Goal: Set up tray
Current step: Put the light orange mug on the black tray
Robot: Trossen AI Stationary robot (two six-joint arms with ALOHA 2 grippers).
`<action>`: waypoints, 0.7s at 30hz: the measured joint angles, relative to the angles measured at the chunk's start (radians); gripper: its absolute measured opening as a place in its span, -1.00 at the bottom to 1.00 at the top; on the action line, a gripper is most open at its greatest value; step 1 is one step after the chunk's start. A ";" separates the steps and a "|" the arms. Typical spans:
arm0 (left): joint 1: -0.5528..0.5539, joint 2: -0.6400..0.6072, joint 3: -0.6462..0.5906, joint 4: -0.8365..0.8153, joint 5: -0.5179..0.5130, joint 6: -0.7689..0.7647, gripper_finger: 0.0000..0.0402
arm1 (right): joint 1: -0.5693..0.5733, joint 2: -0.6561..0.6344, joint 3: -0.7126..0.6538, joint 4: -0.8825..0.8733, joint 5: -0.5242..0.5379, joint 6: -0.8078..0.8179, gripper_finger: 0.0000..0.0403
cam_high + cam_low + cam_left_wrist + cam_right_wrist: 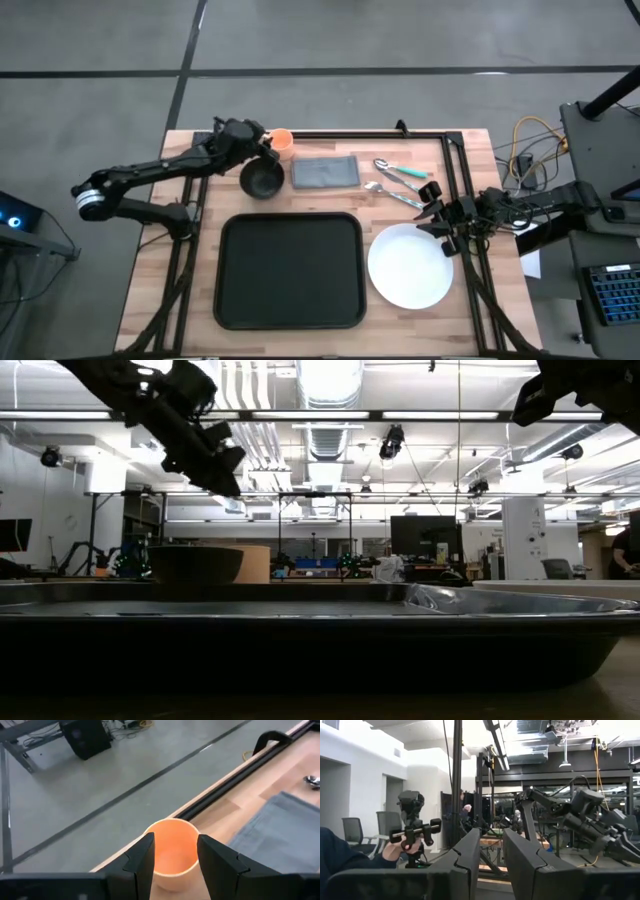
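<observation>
The black tray [290,270] lies flat at the table's near middle. An orange cup [282,141] stands upright on its base near the far edge, beside a black bowl [262,180]. My left gripper [268,148] hangs open a little above the cup. In the left wrist view its fingers [145,855] show on either side of the cup [172,852] without touching it. In the low view the left gripper [222,475] is well above the cup [258,563]. My right gripper [432,210] waits at the table's right, tipped upward and slightly open, with nothing between its fingers [470,850].
A grey folded cloth [325,172] lies right of the bowl, with two utensils [400,175] to its right. A round white plate [410,266] sits right of the tray. A black frame rail [400,133] runs along the far edge. A person's hand [402,847] shows in the room.
</observation>
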 joint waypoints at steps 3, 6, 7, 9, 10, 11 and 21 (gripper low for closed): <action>0.000 0.046 0.020 -0.003 0.000 0.009 -0.35 | 0.000 0.000 0.000 0.000 0.000 0.000 -0.60; 0.000 0.084 0.038 -0.002 0.000 0.010 -0.35 | 0.000 0.000 0.000 0.000 0.000 0.000 -0.59; 0.000 0.095 0.043 -0.001 0.000 0.010 -0.35 | 0.000 0.000 0.000 0.000 0.000 0.000 -0.59; 0.000 0.112 0.048 -0.002 0.001 0.015 -0.35 | 0.000 0.000 0.000 0.000 0.000 0.000 -0.61; 0.000 0.118 0.053 -0.007 0.001 0.022 -0.35 | 0.000 0.000 0.000 0.000 0.000 0.000 -0.61; 0.000 0.124 0.057 -0.007 0.001 0.030 -0.35 | 0.000 0.000 0.000 0.000 0.000 0.000 -0.62; -0.001 0.132 0.059 -0.006 0.001 0.063 -0.35 | 0.000 0.000 0.000 0.000 0.000 0.000 -0.66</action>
